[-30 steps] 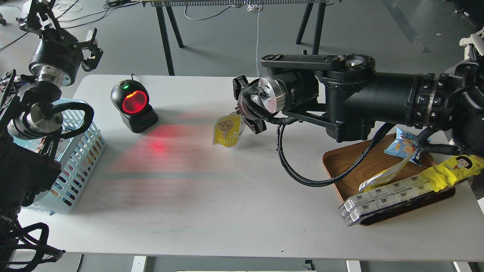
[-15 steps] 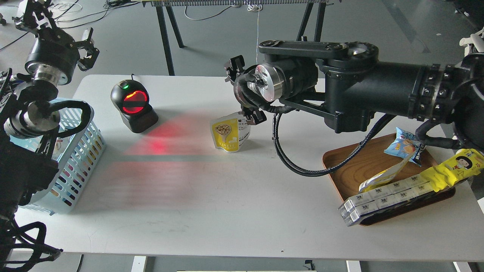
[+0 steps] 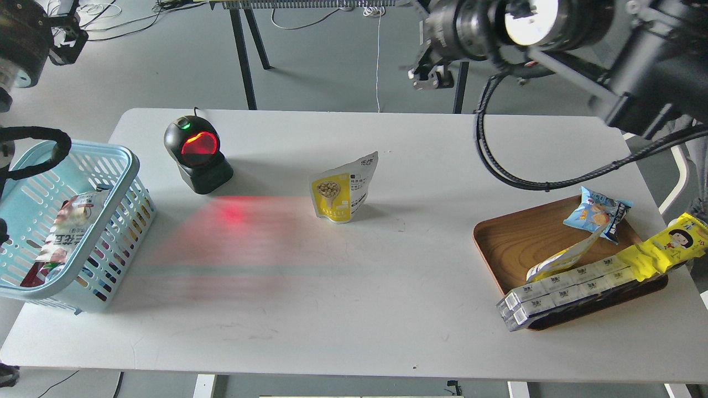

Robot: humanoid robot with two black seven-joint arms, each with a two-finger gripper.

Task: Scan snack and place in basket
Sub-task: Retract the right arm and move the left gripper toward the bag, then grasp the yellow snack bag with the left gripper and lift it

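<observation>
The snack (image 3: 343,190), a yellow-and-white pouch with a round nut picture, stands upright and alone on the white table, right of the scanner (image 3: 196,153). My right gripper (image 3: 425,41) is raised high above the table's far edge, well away from the pouch, with its jaws apart and empty. The light blue basket (image 3: 130,166) stands at the table's left edge with a red-and-white packet (image 3: 66,232) inside. My left gripper (image 3: 66,36) is at the top left corner, above and behind the basket.
The scanner glows red and throws red light on the table. A brown wooden tray (image 3: 514,237) at the right holds a blue snack bag (image 3: 597,213), a yellow cartoon-face packet (image 3: 672,243), white boxes (image 3: 564,287) and another yellow-white pouch (image 3: 558,260).
My right gripper let go of the pouch, then rose and drew back to the upper right. The pouch stays standing on the table. My left arm pulled back up and left, uncovering the basket.
</observation>
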